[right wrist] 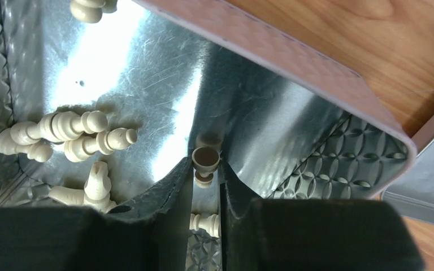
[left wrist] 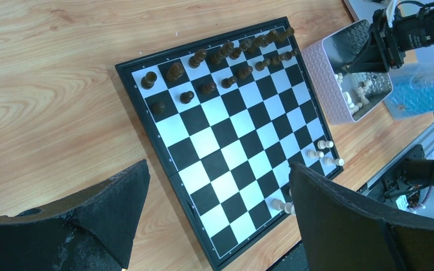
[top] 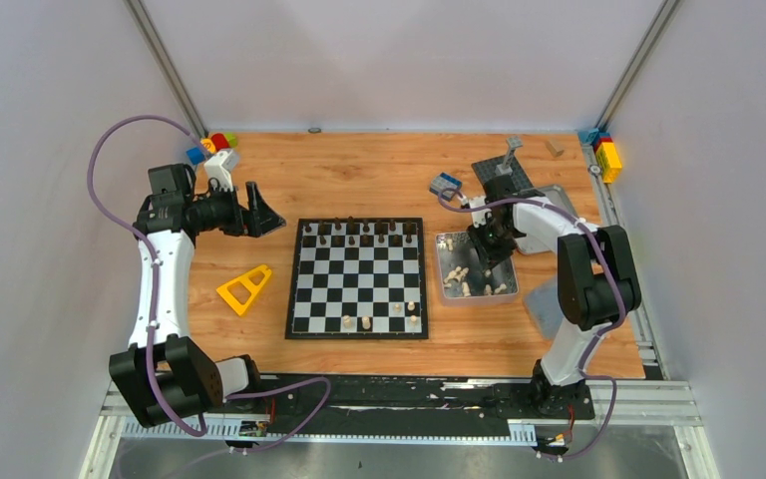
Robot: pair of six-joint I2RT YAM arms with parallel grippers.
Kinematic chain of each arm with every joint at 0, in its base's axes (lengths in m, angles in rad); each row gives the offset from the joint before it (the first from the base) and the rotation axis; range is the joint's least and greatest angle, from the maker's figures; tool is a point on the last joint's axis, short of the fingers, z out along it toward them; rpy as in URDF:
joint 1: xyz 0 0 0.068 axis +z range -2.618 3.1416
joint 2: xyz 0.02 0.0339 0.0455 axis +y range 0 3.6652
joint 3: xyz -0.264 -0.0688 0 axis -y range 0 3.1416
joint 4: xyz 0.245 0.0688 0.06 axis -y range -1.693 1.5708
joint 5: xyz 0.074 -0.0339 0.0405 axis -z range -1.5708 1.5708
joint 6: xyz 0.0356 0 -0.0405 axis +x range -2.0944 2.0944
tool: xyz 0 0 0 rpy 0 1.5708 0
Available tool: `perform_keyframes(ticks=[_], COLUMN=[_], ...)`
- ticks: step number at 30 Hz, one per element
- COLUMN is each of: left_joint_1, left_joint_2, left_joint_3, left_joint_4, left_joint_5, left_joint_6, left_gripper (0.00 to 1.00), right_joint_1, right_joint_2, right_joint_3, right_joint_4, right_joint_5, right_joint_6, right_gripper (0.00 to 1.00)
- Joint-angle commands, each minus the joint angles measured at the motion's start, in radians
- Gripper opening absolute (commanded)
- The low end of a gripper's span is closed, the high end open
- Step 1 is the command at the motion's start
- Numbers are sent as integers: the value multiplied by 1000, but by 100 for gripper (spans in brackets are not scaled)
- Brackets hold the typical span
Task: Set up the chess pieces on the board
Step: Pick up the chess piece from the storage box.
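Down in the tin (right wrist: 294, 53) just right of the board (top: 358, 289), the right hand (right wrist: 205, 175) was nipped almost shut on one pale piece (right wrist: 205, 160), which I judged needed lifting straight out to the sparse near rows, while the left hand (top: 265, 215) hung wide open, empty.

No text, label, brand or number can be read in any view; tiny pale marks along the black border of the board (left wrist: 226, 132) are too small to make out

Wood table (top: 359, 170) w/ pale grey walls (top: 399, 60)
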Motion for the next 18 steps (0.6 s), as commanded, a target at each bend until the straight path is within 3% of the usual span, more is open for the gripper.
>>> perform_keyframes(ticks=[1,6,9,13,18], left_joint_1=[9,8,3,-55,-239], left_joint_2=[-6,3,-5,-27,-53], left_joint_3=[8,23,25,20,13], left_joint_4=[8,7,7,10,88], left_joint_5=[22,43,78,78,47], left_joint_6=[22,28,37,69,73], left_gripper=[100,100,100,100,100], right_joint_1=[-5,-4,-4,-5,-4], right_joint_2=[-1,-57,-107,-162,-196], right_joint_3=[31,91,129,161,226], right_joint_4=[-28,-64,-70,-68,-62], right_joint_5=[-33,-101,-193,-416,-759], right_joint_6=[1,-41,-80,-112,-119], right_gripper=[17,4,2,3,6])
